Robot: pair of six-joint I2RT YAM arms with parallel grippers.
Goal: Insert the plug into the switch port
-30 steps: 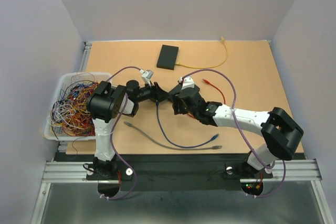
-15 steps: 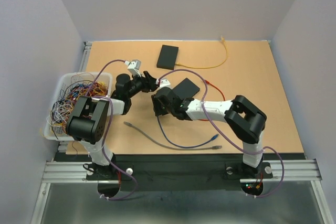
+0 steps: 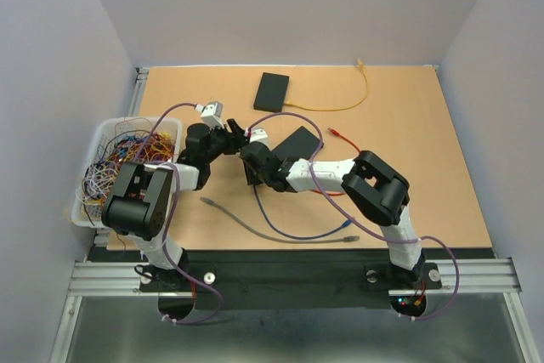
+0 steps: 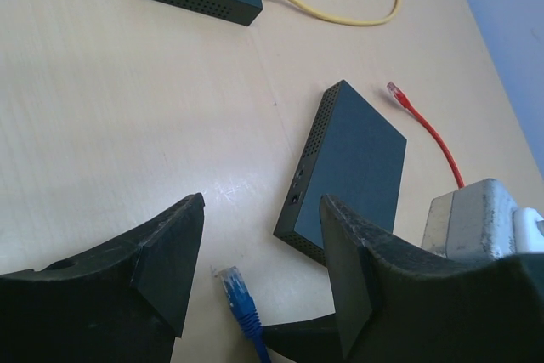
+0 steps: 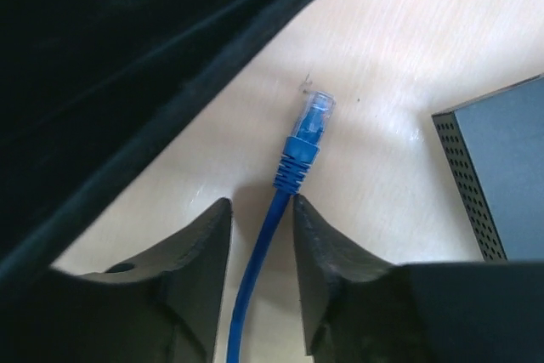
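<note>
- Left end effector (image 4: 262, 210): wide, empty, above the surface (image 4: 127, 108).
- Blue plug (image 5: 310, 121): flat on the surface, long axis pointing straight away from the right end effector (image 5: 262, 210).
- Right end effector: jaws narrow, astride the cable (image 5: 255, 269), slim gaps showing.
- Switch (image 5: 501, 167): just right of the plug, so the plug probably needs turning rightward. Right arm nearer.

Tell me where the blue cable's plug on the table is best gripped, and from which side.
Grip the blue boot just behind the clear plug tip, pinching its two long sides, coming from above at the cable end. It lies flat on the table, and this leaves the tip free for the switch. The right gripper straddles the cable right behind it.
</note>
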